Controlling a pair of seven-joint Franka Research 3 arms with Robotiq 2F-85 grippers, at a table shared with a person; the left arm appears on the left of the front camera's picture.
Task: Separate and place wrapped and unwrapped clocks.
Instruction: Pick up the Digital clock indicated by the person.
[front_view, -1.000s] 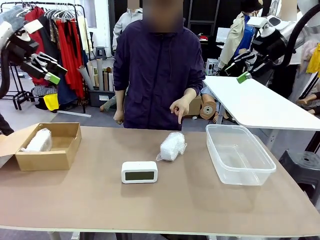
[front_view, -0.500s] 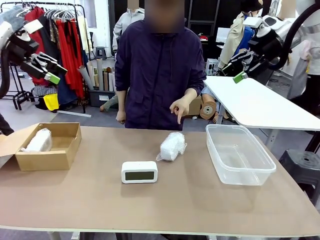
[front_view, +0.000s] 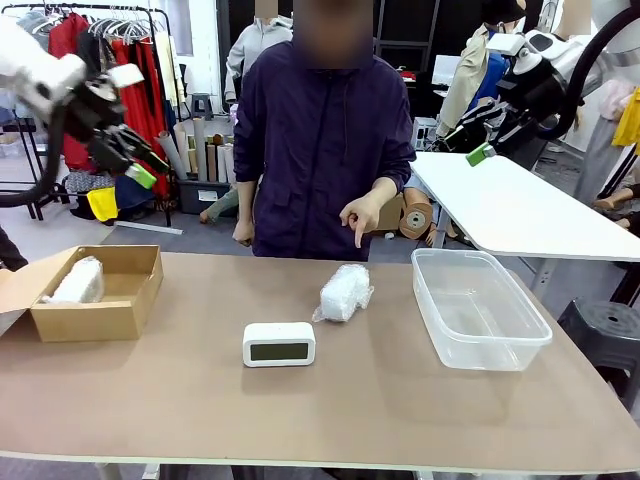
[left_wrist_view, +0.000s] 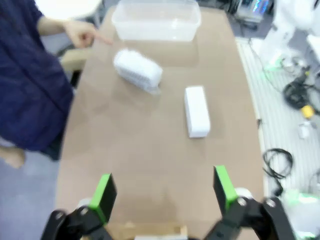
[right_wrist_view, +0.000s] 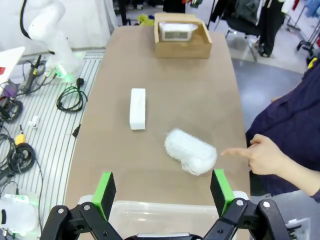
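A: Where's the loose wrapped bundle?
B: Mid-frame on the surface, just up-right of the clock, under the person's pointing hand. Its long axis runs up the frame; the clock's runs across.
A: Nearer arm?
B: Probably the right gripper, upper right. The left gripper sits upper left, and both gape wide, empty.

A hand points down at the wrapped bundle.
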